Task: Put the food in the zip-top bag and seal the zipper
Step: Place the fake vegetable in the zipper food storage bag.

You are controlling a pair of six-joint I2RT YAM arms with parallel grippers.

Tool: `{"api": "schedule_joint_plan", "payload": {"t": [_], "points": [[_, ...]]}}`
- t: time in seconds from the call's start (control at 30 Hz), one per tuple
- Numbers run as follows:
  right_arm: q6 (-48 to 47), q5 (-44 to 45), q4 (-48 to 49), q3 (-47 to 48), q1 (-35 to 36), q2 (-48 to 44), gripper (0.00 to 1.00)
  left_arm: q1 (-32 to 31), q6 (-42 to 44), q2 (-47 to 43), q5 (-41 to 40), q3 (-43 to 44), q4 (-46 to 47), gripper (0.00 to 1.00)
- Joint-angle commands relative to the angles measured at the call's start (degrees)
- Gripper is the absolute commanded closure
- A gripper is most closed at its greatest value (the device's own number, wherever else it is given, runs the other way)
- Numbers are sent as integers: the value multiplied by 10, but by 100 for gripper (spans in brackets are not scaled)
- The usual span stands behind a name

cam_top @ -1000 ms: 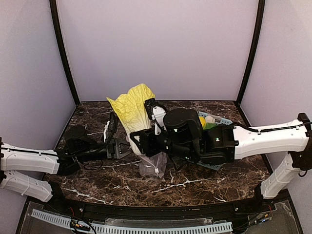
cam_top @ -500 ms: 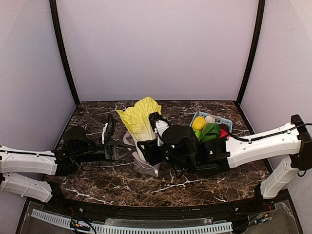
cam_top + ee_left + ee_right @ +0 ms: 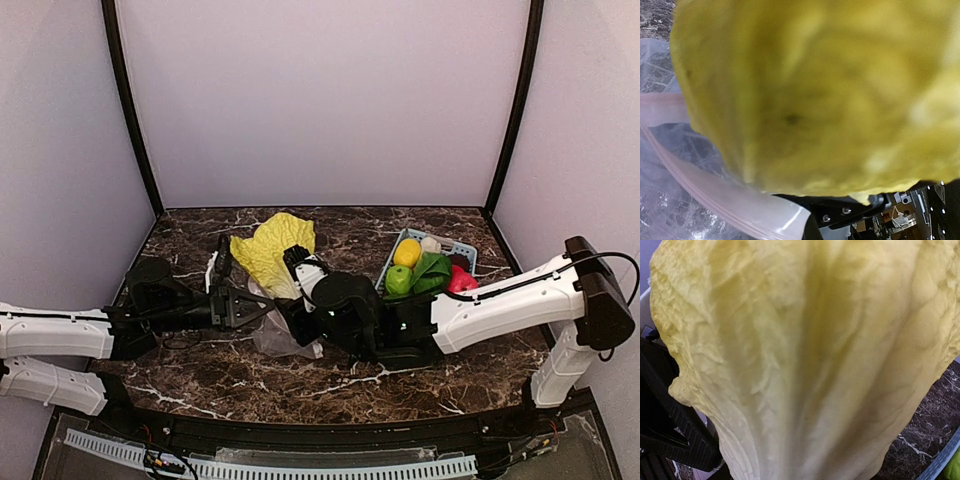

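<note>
Yellow napa cabbage (image 3: 270, 250) — we are gripping it in the right gripper (image 3: 298, 270), right at the zip-top bag (image 3: 285, 340) our closed left gripper (image 3: 238, 303) is pinching — nothing seems bagged yet, zipper (image 3: 715, 192) unsealed.

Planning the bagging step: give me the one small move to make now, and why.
Probably push the napa cabbage stem-first further into the zip-top bag. The right claw grips it at the mouth, which the left claw pinches open, yet most of the leafy end sticks out.
</note>
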Motion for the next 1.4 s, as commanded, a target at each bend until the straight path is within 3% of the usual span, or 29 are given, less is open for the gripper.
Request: {"api": "schedule_joint_plan", "payload": {"t": [0.0,0.23,0.77,1.07,1.37], "points": [[-4,6,8,11,-10,10,98,6,-7,-29,21,-6,11,99],[-13,-72,-4,27,-10,4,91,21,-13,-39,18,-28,13,99],[19,-165,-41,17,-9,-57,41,39,-14,-78,4,-77,-4,99],[21,-158,-62,34,-8,-36,33,40,-17,-81,11,-76,-2,99],[22,-158,-62,39,-6,-31,12,39,-13,-82,24,-77,-11,99]]}}
